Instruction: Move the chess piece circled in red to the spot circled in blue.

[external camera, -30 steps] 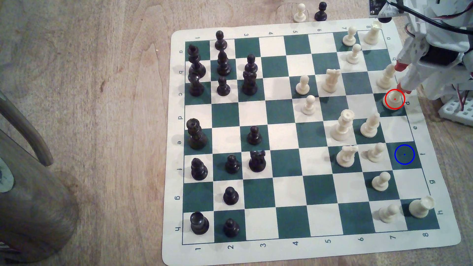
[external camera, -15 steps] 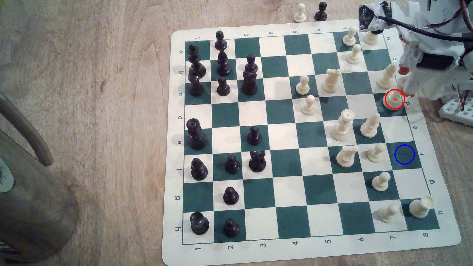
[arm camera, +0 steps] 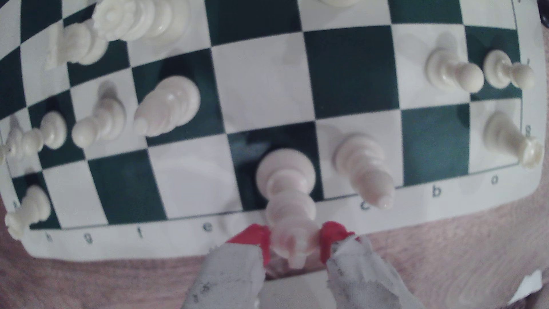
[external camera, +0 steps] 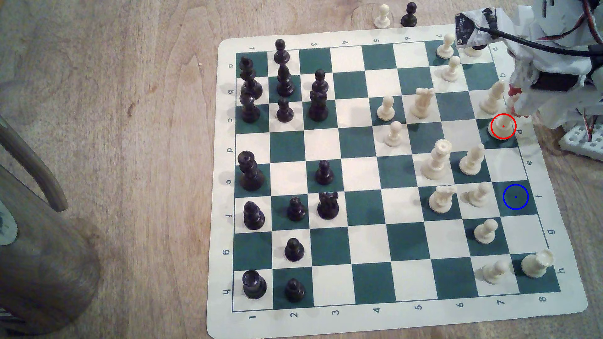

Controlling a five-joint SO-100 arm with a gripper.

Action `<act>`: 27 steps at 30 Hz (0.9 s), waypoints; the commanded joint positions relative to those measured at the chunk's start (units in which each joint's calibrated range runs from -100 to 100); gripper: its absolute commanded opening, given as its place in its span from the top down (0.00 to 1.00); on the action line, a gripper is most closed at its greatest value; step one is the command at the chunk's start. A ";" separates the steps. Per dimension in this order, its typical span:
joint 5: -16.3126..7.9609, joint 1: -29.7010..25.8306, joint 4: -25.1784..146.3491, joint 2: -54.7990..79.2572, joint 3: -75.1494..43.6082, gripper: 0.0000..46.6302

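The gripper has its two red-tipped fingers closed against either side of the crown of the chess piece circled in red, whose base sits on a dark green square at the board's edge. In the exterior view the gripper hangs over that piece from the exterior view's right.

Closest beside the gripper is a cream bishop on the next edge square, near the fingers but not clearly touching them. A second cream bishop stands a little farther off on the other side, one file inward. The spot circled in blue lies two squares along the same edge file from the held piece; the white square between them is bare, and a cream pawn stands just beside the blue ring.

On the chess mat I count about fourteen cream pieces and about fifteen black ones, the black crowded at the side far from the gripper. Two more pawns, one cream and one black, stand off the mat on the wooden desk.
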 commanded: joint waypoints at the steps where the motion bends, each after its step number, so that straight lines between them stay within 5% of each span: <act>1: 0.29 -1.10 -0.20 1.02 -0.74 1.00; 14: -0.73 -3.83 4.31 -0.85 -15.79 1.00; 18: -2.98 -8.76 5.46 1.61 -21.68 1.00; 24: -8.21 -23.15 1.52 9.59 -21.87 1.00; 27: -8.69 -25.03 -0.93 12.82 -21.87 1.00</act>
